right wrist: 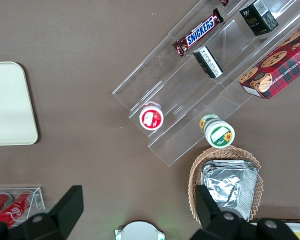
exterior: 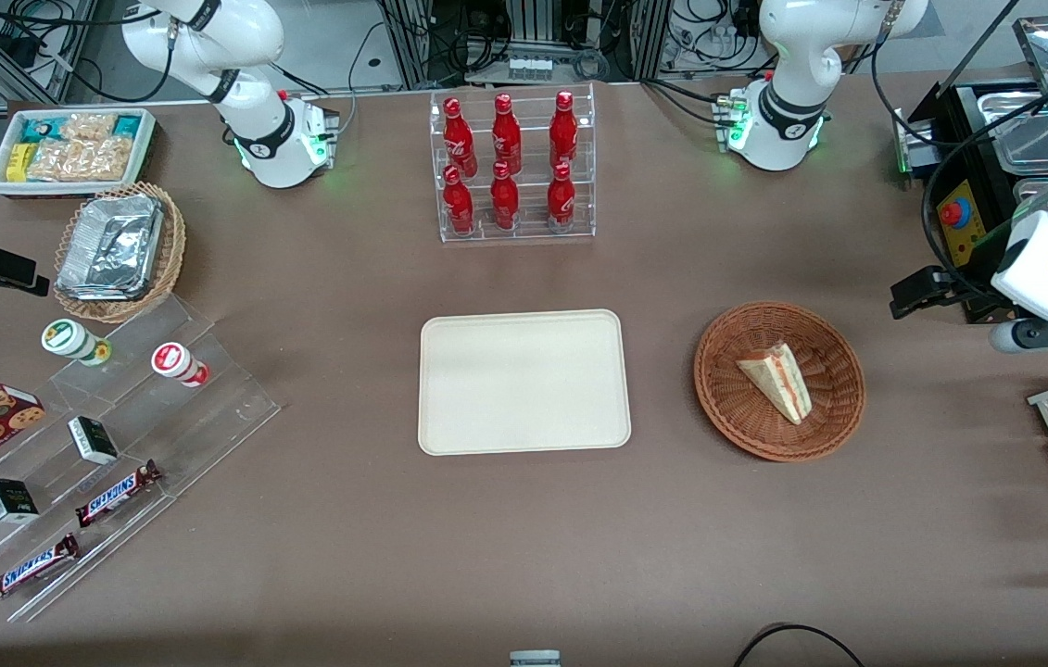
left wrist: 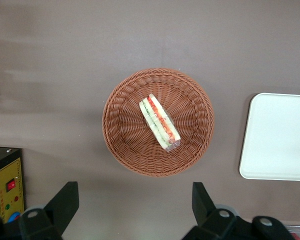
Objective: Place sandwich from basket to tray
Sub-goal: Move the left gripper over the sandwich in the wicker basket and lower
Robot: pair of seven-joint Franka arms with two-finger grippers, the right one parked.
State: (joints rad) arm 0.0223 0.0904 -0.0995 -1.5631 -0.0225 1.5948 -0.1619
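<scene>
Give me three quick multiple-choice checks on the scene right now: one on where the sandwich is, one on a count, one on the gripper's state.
1. Where is the sandwich?
A. On the tray
B. In the basket
C. On the bare table

2. How many red bottles stand in the clear rack?
A. Four
B. Six
C. Eight

3. What is the state of the left gripper?
A. Open, holding nothing
B. Shut on the sandwich
C. Shut on the basket's rim

Answers:
1. B: the wedge lies inside the basket, and the tray beside it holds nothing.
2. B: the front view shows two rows of three.
3. A: in the left wrist view its fingers stand wide apart above the table, short of the basket, with nothing between them.
</scene>
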